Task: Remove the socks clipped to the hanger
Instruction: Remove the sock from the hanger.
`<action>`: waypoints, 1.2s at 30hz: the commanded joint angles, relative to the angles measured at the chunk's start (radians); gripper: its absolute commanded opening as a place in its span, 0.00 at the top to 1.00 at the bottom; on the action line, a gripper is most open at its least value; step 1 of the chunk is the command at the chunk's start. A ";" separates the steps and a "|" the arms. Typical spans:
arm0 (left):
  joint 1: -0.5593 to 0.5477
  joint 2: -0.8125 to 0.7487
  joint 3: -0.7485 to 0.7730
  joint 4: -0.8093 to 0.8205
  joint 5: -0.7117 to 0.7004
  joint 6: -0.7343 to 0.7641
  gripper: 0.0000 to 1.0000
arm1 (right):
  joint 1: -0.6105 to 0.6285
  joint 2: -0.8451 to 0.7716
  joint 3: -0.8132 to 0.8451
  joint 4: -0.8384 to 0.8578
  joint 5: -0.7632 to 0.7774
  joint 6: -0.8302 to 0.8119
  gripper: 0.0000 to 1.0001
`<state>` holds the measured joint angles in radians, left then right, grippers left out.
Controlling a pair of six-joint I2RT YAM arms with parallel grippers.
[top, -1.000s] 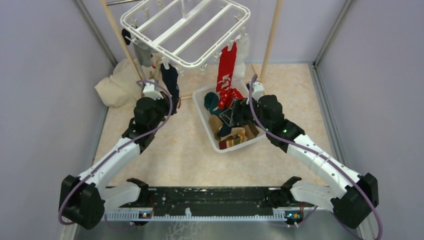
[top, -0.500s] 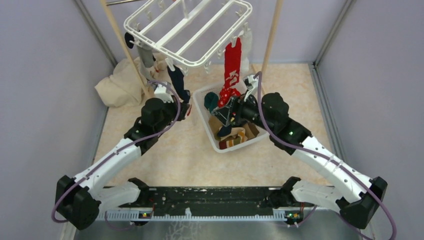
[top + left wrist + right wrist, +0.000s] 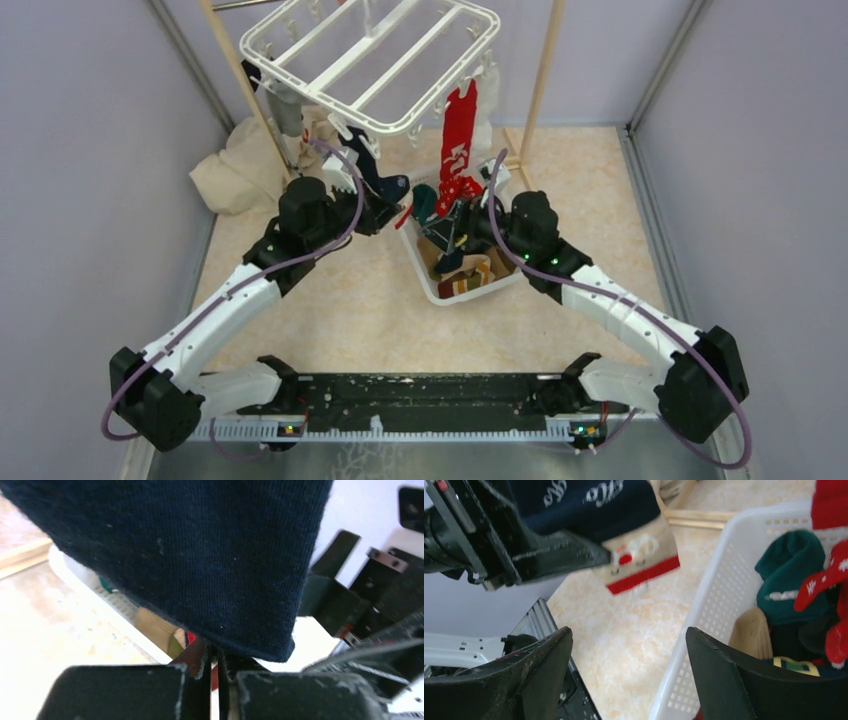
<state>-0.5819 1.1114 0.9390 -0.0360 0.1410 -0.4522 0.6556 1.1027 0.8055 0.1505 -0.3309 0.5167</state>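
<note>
The white hanger (image 3: 370, 65) hangs at the back with socks clipped round its rim. From its near-left edge a dark navy sock (image 3: 372, 170) slants down to my left gripper (image 3: 388, 205), which is shut on it. In the left wrist view the navy sock (image 3: 190, 555) fills the frame above the closed left gripper (image 3: 217, 665). A red patterned sock (image 3: 460, 140) hangs from the hanger's near-right edge. My right gripper (image 3: 455, 215) is open over the basket's left rim. Between its spread fingers the right gripper (image 3: 629, 645) holds nothing, and the navy sock's beige, red-striped toe (image 3: 639, 560) is just ahead.
The white slatted basket (image 3: 425, 275) holds several loose socks, a green one (image 3: 789, 575) among them. A cream cloth heap (image 3: 235, 170) lies at the back left. Two wooden poles (image 3: 235, 70) (image 3: 545, 65) flank the hanger. A grey sock (image 3: 285, 110) hangs far left.
My left gripper has moved right toward the basket, drawing the navy sock along. The right gripper has shifted left and opened wider. The hanger has swung slightly.
</note>
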 commanded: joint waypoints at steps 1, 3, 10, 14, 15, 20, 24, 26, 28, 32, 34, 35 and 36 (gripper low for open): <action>0.010 0.013 0.041 0.007 0.178 -0.042 1.00 | -0.018 0.053 0.036 0.214 -0.083 -0.007 0.16; 0.016 0.017 0.041 0.010 0.221 -0.067 0.99 | -0.017 0.085 0.065 0.212 -0.081 -0.035 0.16; 0.028 -0.006 0.033 0.006 0.292 -0.110 0.99 | -0.017 0.184 0.149 0.146 -0.102 -0.145 0.14; 0.033 -0.017 0.049 -0.015 0.325 -0.118 0.98 | -0.017 0.201 0.178 0.089 -0.085 -0.220 0.12; 0.035 -0.018 0.052 -0.018 0.333 -0.120 0.98 | -0.017 0.204 0.186 0.075 -0.082 -0.236 0.11; 0.041 -0.017 0.065 -0.023 0.365 -0.133 0.97 | -0.017 0.236 0.234 -0.007 -0.107 -0.315 0.10; 0.044 -0.014 0.070 -0.021 0.389 -0.148 0.97 | -0.018 0.243 0.238 0.009 -0.151 -0.319 0.09; 0.045 -0.013 0.072 -0.018 0.401 -0.154 0.97 | -0.017 0.251 0.241 0.016 -0.166 -0.316 0.08; 0.047 -0.012 0.072 -0.020 0.410 -0.160 0.97 | -0.018 0.250 0.239 0.028 -0.164 -0.313 0.08; 0.047 -0.016 0.067 -0.033 0.413 -0.163 0.96 | -0.017 0.243 0.236 0.057 -0.176 -0.301 0.09; 0.049 -0.017 0.063 -0.047 0.409 -0.160 0.94 | -0.017 0.237 0.229 0.076 -0.189 -0.294 0.13; 0.049 -0.016 0.062 -0.058 0.402 -0.158 0.91 | -0.018 0.234 0.227 0.084 -0.192 -0.290 0.18; 0.051 -0.016 0.061 -0.068 0.396 -0.153 0.88 | -0.016 0.231 0.225 0.089 -0.196 -0.288 0.23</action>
<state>-0.5358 1.1141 0.9794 -0.0643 0.5186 -0.6067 0.6403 1.3560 0.9894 0.1413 -0.4957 0.2279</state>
